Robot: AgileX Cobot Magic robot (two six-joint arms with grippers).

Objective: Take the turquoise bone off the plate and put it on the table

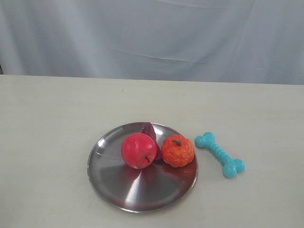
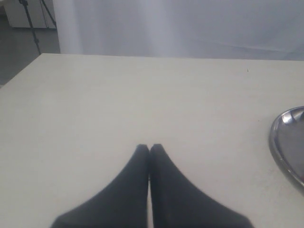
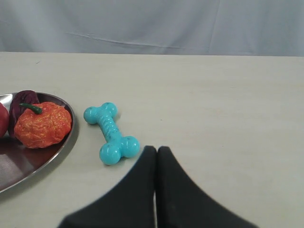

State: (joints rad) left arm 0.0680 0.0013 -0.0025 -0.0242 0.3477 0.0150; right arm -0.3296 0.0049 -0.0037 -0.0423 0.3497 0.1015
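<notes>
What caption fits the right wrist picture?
Shut right pincer near the turquoise bone lying on the table beside the plate.

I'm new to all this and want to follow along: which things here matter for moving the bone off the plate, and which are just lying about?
For the job: bone (already lying on the table, beside the plate), plate, table.

Just lying about: red apple, orange fruit, dark purple piece behind them, all on the plate.
</notes>
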